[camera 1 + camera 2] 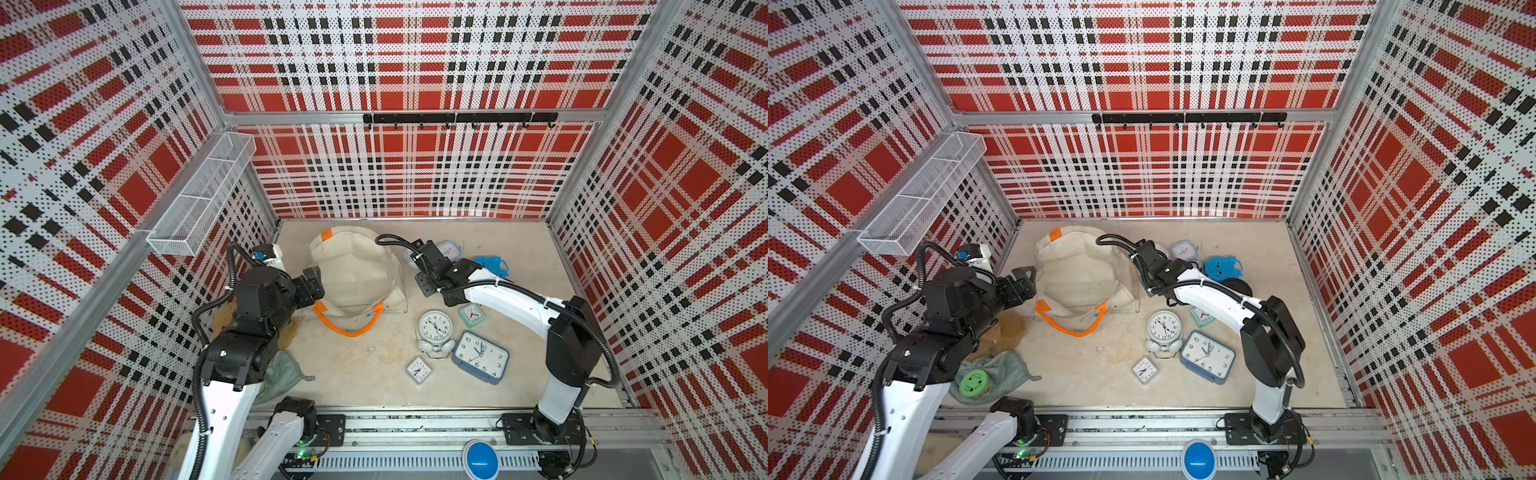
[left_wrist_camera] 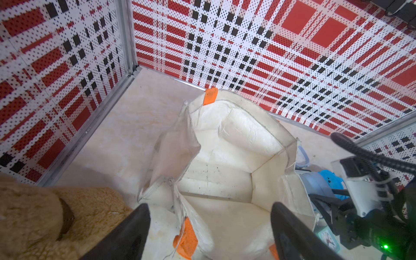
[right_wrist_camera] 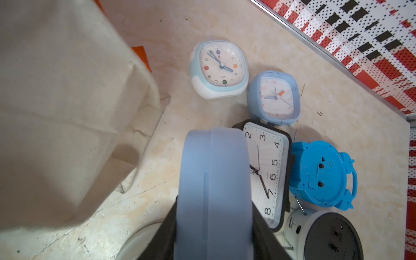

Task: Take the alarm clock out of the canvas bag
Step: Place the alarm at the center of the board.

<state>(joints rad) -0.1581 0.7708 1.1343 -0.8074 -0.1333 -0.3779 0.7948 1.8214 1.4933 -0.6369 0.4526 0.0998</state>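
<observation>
While left gripper (image 2: 210, 206) hangs spread at rim of cream-white canvas bag with orange handles (image 2: 236, 135), right gripper (image 3: 213, 227) pinches pale-blue plastic alarm clock (image 3: 213, 175) beside bag.

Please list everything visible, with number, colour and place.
canvas bag: one, cream with orange handles, rear left.
pale blue clock: one, held right of bag.
white round clock, blue rectangular clock, small white clock, small mint clock: one each, front right of bag.
bluish-white clock, blue-grey clock, black-framed clock, bright blue clock, black-backed clock: one each, right rear.
plush toy: one, tan, beside left arm.
cloth: one, grey-green, front left.
green disc: one, on cloth.
mesh basket: one, white, left wall.
hook rail: one, black, back wall.
left end effector: one, black, open at bag's left side.
right end effector: one, black, shut on pale blue clock.
</observation>
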